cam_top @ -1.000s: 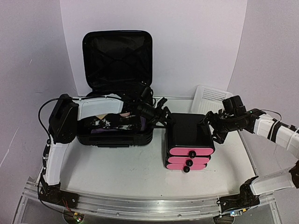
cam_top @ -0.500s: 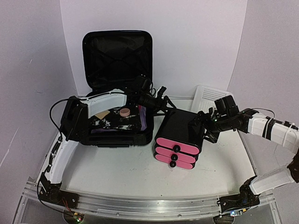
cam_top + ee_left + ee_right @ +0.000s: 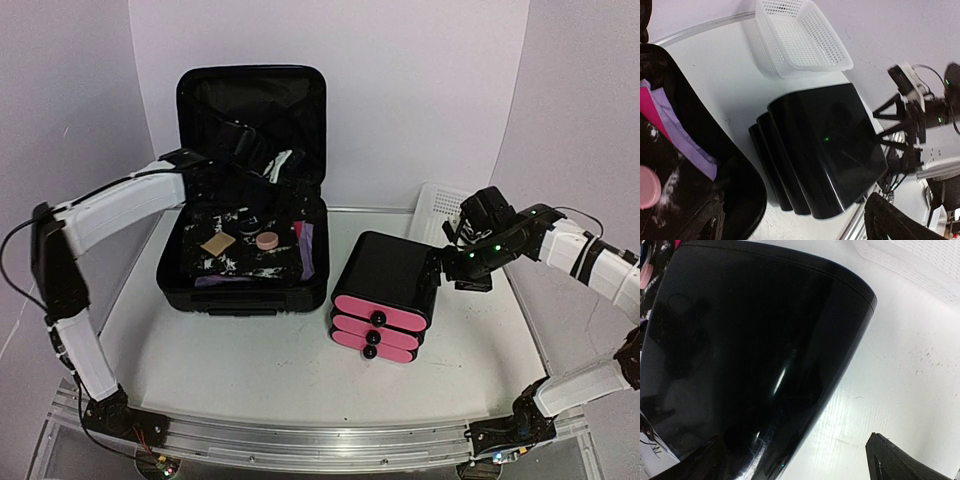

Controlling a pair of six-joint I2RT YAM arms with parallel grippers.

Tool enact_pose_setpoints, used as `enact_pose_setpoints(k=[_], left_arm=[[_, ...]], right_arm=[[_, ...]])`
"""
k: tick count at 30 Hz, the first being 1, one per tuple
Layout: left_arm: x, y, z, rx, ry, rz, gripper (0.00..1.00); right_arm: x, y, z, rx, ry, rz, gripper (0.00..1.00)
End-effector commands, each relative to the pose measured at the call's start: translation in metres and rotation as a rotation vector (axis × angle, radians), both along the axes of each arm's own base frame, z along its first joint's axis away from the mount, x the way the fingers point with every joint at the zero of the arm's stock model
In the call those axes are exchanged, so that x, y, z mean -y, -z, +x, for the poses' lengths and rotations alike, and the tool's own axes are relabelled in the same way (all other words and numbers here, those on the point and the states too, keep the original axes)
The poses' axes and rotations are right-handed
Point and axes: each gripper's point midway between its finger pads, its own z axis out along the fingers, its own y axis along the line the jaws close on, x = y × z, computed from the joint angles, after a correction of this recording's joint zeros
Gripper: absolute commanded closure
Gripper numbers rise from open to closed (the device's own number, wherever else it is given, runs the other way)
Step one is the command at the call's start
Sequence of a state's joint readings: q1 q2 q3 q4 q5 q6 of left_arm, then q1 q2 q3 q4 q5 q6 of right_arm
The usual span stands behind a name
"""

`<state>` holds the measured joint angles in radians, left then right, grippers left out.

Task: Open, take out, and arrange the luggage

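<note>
the left claw [image 3: 797, 212], fingers wide apart and empty, has pulled back from the gap beside the drawer box [image 3: 385, 275] and hangs before the upright lid of the luggage [image 3: 240, 295]. the right claw [image 3: 452, 270], also spread, sits at the box's 3 o'clock side; i cannot tell if it touches. the box has slid toward 9 o'clock and rests skewed on the table [image 3: 250, 370]. the luggage lies open at the table's 10 o'clock, with a pink disc [image 3: 266, 240] and purple cloth [image 3: 308, 250] inside, so unpacking likely goes on.
</note>
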<state>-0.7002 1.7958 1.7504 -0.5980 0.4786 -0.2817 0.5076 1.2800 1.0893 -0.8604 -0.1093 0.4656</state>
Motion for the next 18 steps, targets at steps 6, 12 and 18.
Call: enact_pose_setpoints(k=[6,12,18], left_arm=[[0.013,0.0,-0.112,0.277,-0.002,-0.152,0.22],[0.068,0.032,-0.155,0.2,0.035,-0.176,0.31],[0.115,0.068,-0.176,0.156,0.066,-0.138,0.16]], right_arm=[[0.008,-0.017,0.006,0.048,-0.088,-0.113,0.02],[-0.003,-0.007,0.006,-0.01,-0.104,-0.076,0.02],[-0.003,0.001,0.001,-0.04,-0.093,-0.071,0.02]])
